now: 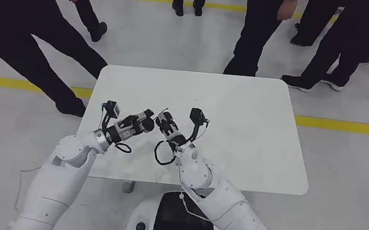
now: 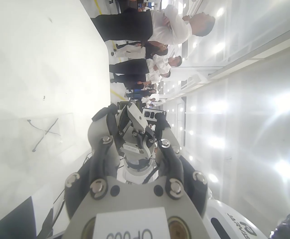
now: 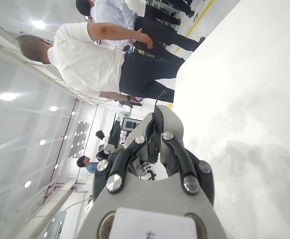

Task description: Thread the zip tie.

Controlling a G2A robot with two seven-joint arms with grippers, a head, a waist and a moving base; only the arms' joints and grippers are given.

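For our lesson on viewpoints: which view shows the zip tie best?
Right wrist view: the zip tie juts from the shut right gripper. Top view gives a sliver; left wrist view, too small to tell.

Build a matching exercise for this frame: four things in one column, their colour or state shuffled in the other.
Things:
A. left gripper
B. right gripper
C. zip tie
D. table

States:
1. white, with rounded corners
2. shut on a thin strip
3. open, fingers wide apart
4. thin and black, sticking out past the fingertips

Pairs: A-3, B-2, C-4, D-1.
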